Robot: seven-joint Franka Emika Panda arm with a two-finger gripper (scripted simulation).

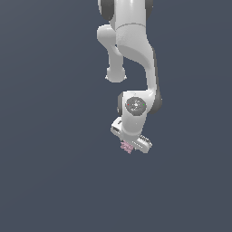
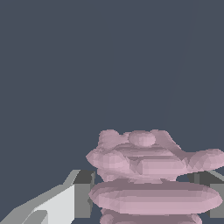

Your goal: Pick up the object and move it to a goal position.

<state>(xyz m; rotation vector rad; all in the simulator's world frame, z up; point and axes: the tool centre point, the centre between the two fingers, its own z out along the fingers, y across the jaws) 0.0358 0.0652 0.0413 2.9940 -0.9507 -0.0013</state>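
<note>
The object [image 1: 126, 147] is a tiny pale pink lumpy thing that peeks out under the white hand of my arm, in the middle of the exterior view. In the wrist view the object [image 2: 148, 175] fills the space between my two fingers, with ribbed pink bands. One finger [image 2: 83, 194] shows on one side of it and the other finger [image 2: 214, 197] on the other side, both touching it. My gripper [image 2: 148, 199] is shut on the object. In the exterior view the fingers are hidden behind the hand.
A plain dark grey-blue surface [image 1: 54, 172] lies all around. The white arm [image 1: 136, 50] comes down from the top of the exterior view.
</note>
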